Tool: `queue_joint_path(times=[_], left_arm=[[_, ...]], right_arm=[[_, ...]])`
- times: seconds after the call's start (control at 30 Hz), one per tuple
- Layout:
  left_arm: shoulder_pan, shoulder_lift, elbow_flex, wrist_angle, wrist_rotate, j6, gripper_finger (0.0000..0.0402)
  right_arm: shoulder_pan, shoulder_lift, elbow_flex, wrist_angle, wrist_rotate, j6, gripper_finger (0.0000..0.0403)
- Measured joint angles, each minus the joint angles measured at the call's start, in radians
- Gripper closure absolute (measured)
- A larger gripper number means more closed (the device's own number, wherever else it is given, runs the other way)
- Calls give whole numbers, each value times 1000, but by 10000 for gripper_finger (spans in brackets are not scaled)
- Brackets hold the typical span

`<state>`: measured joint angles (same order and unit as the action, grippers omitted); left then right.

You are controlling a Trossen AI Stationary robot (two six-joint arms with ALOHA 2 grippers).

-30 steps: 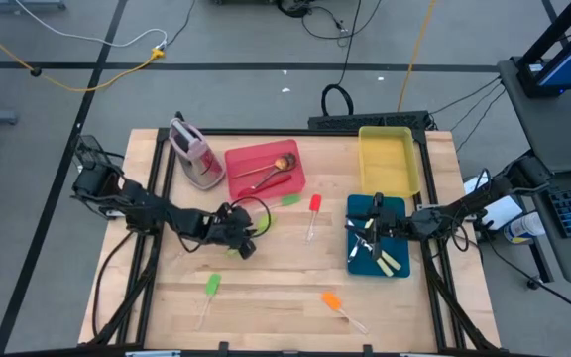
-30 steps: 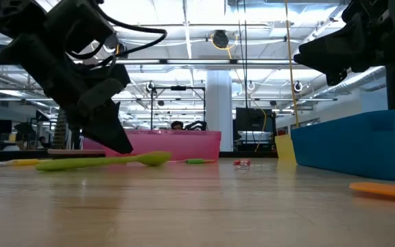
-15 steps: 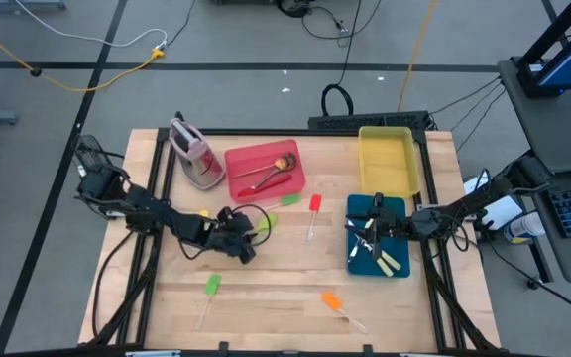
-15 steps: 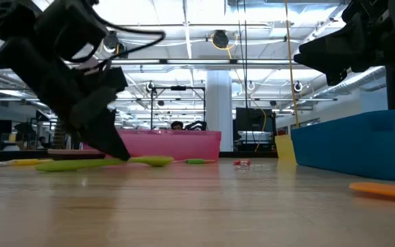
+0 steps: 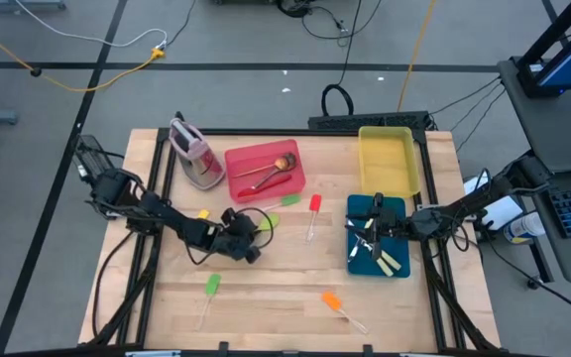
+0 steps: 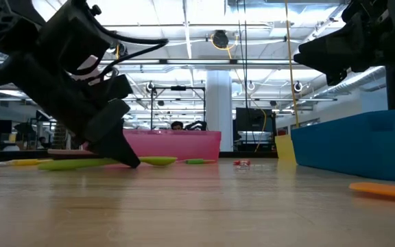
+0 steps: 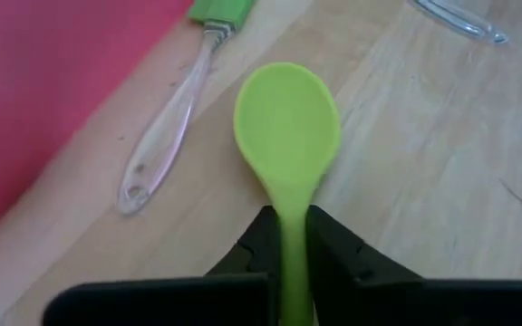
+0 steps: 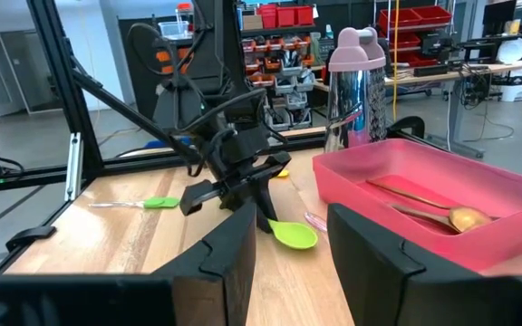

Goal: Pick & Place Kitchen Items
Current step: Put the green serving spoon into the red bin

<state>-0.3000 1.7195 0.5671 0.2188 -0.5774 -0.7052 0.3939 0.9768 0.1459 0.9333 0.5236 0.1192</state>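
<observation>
Left gripper (image 7: 286,237) is closed on the slim handle of a smooth lime-green plastic spoon (image 7: 287,136); the oval bowl lies flat on the pale grained wooden table (image 7: 424,163), just beside the red rectangular tray (image 7: 34,81). A clear-handled spatula with a green head (image 7: 175,118) lies alongside the spoon, between it and the tray. Right gripper (image 8: 284,240) hovers over the blue rectangular tray (image 5: 355,253), fingers parted, holding nothing.

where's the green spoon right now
In the high view the green spoon lies left of centre on the table, just below the red tray, its handle pinched by the left gripper.
</observation>
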Motion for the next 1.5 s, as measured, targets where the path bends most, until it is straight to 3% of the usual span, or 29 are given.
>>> queue_joint_path(times=[0.17, 0.4, 0.6, 0.8, 0.97, 1.2, 1.5], left_arm=[[7, 3, 37, 112, -18, 114, 374], [72, 1, 264, 80, 24, 454, 384], [201, 0, 467, -153, 154, 552, 368], [356, 0, 612, -399, 160, 616, 383], [505, 0, 601, -453, 212, 641, 378], [613, 91, 580, -448, 399, 757, 383], [639, 201, 580, -451, 396, 741, 338]], right_arm=[[0, 0, 0, 0, 3, 0, 273], [0, 0, 0, 4, 3, -11, 273], [0, 0, 0, 2, 1, -8, 273], [0, 0, 0, -3, 0, -8, 273], [0, 0, 0, -3, 0, -8, 273], [0, 0, 0, -4, -1, -8, 273], [0, 0, 0, -10, 0, -8, 273]])
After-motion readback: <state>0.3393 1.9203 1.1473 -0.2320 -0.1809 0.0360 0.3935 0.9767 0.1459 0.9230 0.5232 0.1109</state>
